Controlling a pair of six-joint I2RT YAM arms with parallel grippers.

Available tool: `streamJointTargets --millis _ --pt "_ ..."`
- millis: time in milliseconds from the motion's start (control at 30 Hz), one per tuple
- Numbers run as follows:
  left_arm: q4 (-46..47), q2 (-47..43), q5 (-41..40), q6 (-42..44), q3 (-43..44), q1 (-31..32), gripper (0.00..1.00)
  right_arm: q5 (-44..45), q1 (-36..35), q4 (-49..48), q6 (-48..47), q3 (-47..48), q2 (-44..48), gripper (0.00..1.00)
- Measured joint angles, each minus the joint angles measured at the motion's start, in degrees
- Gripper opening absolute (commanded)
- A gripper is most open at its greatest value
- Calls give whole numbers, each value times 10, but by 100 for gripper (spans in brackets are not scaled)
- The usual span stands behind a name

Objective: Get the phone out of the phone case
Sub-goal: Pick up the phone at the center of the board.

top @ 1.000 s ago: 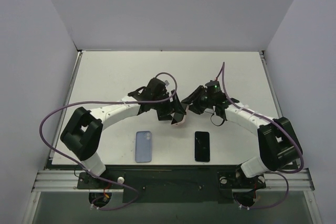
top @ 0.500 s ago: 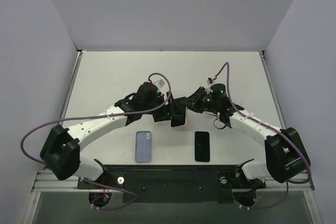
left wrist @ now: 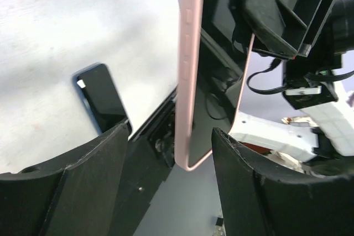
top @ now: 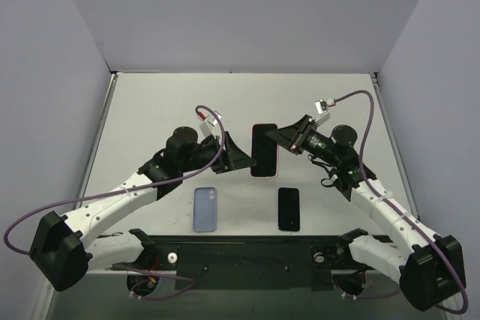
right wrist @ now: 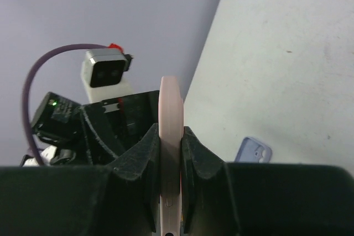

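Filling the pink case (right wrist: 171, 119) sits the phone (top: 262, 149).

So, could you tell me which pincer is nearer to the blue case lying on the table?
Left. The left pincer hangs just beyond the blue case, slightly to its right; the right pincer, clamped on the pink-cased phone, is farther right, past that phone.

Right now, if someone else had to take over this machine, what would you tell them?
Right tool: shut on the edge of the pink-cased phone, held off the table.
Left tool: open, straddling that phone, not gripping.
Lying on the table, apart: a bare black phone and a light-blue phone case.
Done: phone lifted. Left: pull it out of its pink case.
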State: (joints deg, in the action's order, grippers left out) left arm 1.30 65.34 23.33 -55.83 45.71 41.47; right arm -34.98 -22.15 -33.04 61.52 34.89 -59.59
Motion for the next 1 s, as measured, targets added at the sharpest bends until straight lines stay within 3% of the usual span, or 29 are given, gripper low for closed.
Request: streamJointTargets --millis 133,300,433,533,667,767,967,1000 --pt "103 -3 42 -39 -26 1 76 -2 0 -16 3 0 57 0" --pt "252 -15 79 -97 -76 8 60 -1 0 -16 7 6 88 0" --pt "319 -16 104 -118 -77 16 56 10 2 -16 24 9 88 0" --pt "333 -17 112 -121 -77 16 57 8 4 -20 43 13 88 0" --pt "322 -21 118 -113 -68 19 69 6 4 -48 66 14 77 0" --pt "297 -21 121 -105 -46 20 69 2 4 -63 83 15 65 0" --pt "286 3 130 -108 -5 16 51 -51 -9 -62 76 46 47 0" --pt "284 10 135 -108 6 14 44 -61 -14 -57 70 50 48 0"
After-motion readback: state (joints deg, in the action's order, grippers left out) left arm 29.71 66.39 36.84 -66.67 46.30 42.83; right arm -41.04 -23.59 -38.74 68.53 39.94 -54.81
